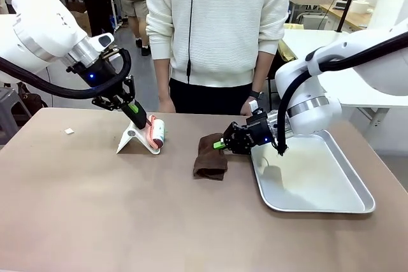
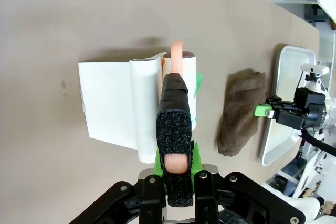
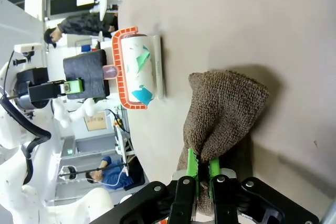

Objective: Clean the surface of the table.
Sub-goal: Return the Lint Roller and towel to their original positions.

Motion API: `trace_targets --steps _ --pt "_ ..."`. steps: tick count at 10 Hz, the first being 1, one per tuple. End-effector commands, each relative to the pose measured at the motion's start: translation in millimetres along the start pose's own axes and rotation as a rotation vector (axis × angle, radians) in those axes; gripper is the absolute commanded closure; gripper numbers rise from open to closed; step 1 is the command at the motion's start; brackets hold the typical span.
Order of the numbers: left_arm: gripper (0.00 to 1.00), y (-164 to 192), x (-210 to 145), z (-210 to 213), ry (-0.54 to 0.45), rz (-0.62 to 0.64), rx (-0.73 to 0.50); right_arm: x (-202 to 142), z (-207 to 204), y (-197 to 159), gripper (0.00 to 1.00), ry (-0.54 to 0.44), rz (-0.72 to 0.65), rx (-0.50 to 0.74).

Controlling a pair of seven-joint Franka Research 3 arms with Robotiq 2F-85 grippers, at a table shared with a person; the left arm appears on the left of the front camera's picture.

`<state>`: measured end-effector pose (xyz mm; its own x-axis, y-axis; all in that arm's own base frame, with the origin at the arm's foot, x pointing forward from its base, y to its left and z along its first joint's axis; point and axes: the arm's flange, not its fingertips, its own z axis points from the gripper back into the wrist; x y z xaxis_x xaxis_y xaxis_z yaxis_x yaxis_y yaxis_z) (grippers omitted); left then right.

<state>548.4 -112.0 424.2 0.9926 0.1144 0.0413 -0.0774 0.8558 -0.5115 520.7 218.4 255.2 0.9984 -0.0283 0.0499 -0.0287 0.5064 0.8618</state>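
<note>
The brownish table carries a lint roller with an orange frame, resting against its white stand. My left gripper is shut on the roller's black foam-wrapped handle, coming down from the upper left. In the right wrist view, green scraps cling to the lint roller. A crumpled brown cloth lies mid-table, and my right gripper is shut on its right edge. That pinch shows close up, my right gripper holding a fold of the brown cloth.
A shiny metal tray lies at the right, just behind my right gripper. A small white scrap sits near the table's far left. A person in a white sweater stands at the far edge, hands hanging near the table.
</note>
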Motion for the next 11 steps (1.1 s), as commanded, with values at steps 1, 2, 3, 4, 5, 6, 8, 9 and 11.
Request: trace_targets --steps 1,2,3,4,5,6,8,9,11 --pt "0.80 5.6 -3.2 2.6 0.015 0.040 0.043 7.0 -2.3 -1.3 0.91 0.012 -0.006 -0.016" --pt "0.38 4.7 -3.4 2.2 0.022 0.055 0.050 6.4 -3.2 -0.2 0.43 0.027 0.009 -0.002" --pt "0.23 4.7 -3.4 2.6 0.024 0.057 0.048 6.5 -3.2 0.6 0.34 0.024 0.010 -0.005" --pt "0.00 4.3 -3.4 3.9 0.019 0.059 0.042 7.2 -4.3 0.4 0.00 0.026 0.008 -0.002" --pt "0.00 3.7 -3.4 6.4 0.012 0.059 0.037 7.3 -4.7 0.2 0.00 0.030 0.009 0.004" --pt "0.00 3.0 -3.5 8.9 0.005 0.059 0.032 7.2 -5.4 -0.2 0.00 0.035 0.008 0.010" --pt "0.00 4.7 -4.9 14.4 -0.006 0.062 0.022 6.4 -6.3 0.2 0.00 0.048 0.013 0.018" --pt "0.00 5.5 -6.1 16.4 -0.010 0.062 0.020 6.6 -6.3 1.2 0.00 0.050 0.017 0.019" --pt "0.00 5.5 -8.3 19.4 -0.016 0.057 0.014 6.2 -7.3 3.4 0.00 0.054 0.026 0.019"
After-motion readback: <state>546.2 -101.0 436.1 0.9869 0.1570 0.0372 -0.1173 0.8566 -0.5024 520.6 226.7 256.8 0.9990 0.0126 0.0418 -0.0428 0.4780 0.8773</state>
